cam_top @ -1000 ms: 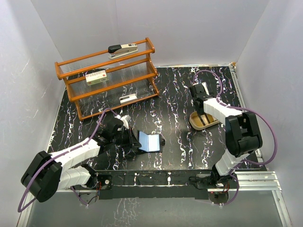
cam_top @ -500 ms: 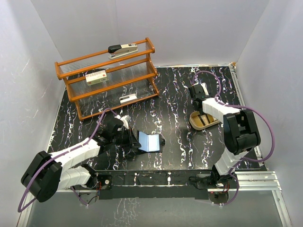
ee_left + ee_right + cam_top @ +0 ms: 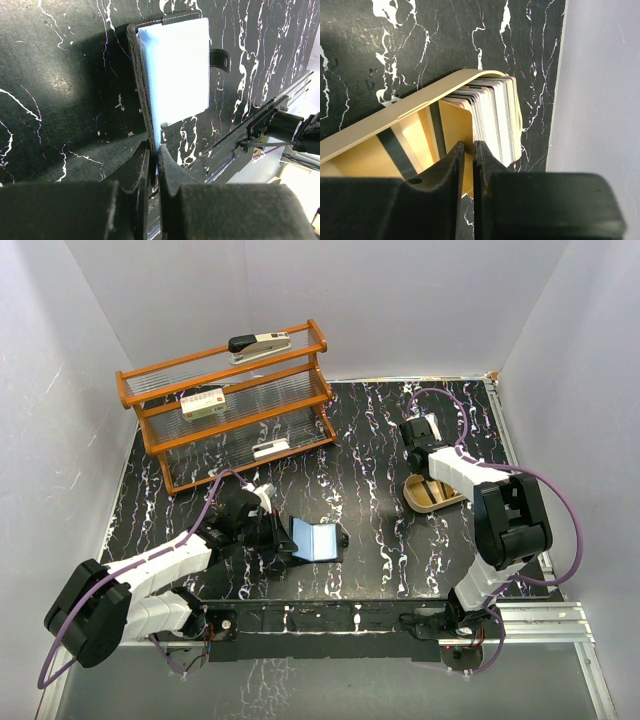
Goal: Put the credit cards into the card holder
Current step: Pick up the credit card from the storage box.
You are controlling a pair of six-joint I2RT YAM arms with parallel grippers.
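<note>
Here the credit cards stand on edge as a stack in the tan tray, at the right of the top view. The right gripper points down into the tray, its fingers almost together on the edge of one tan card beside the stack. Low in the centre, the card holder lies open on the table. The left arm stretches low toward it, and the left gripper is clamped on its left edge.
</note>
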